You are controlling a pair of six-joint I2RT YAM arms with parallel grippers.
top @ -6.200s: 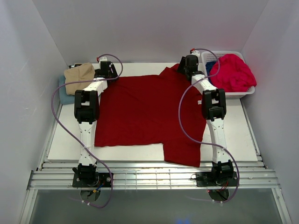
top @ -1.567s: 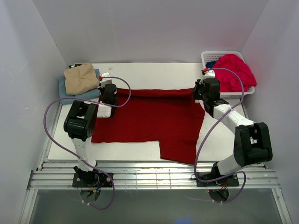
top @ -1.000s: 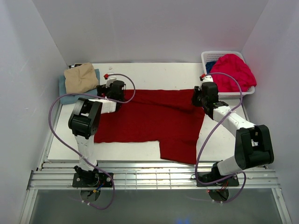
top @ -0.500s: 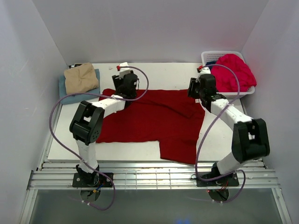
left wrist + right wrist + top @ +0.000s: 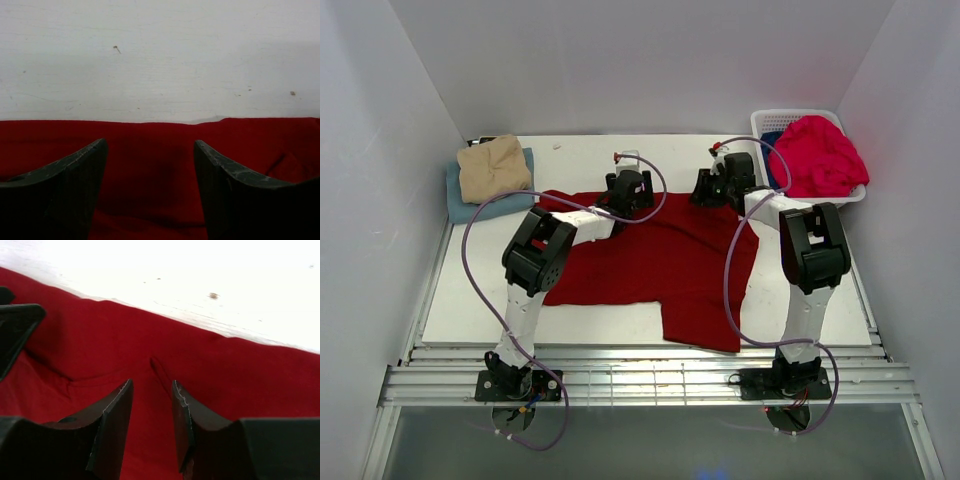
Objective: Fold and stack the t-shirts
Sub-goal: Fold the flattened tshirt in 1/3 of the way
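The dark red t-shirt [image 5: 650, 262] lies spread across the middle of the worktop [image 5: 620, 150]. Its far edge is doubled over into a thick band, and one sleeve reaches the near edge. Both hands sit low over that far band, close together. The left hand [image 5: 150, 143] has its fingers spread wide above the cloth and grips nothing. The right hand [image 5: 152, 382] has its fingers only narrowly parted, cloth showing in the gap and a small ridge of fabric just ahead of the tips. In the far left corner the tan t-shirt [image 5: 492, 168] rests folded on the light blue t-shirt [image 5: 460, 205]. In the far right corner the white basket [image 5: 790, 117] holds the bunched pinkish-red t-shirt [image 5: 820, 155], with the deep blue t-shirt [image 5: 772, 140] beside it.
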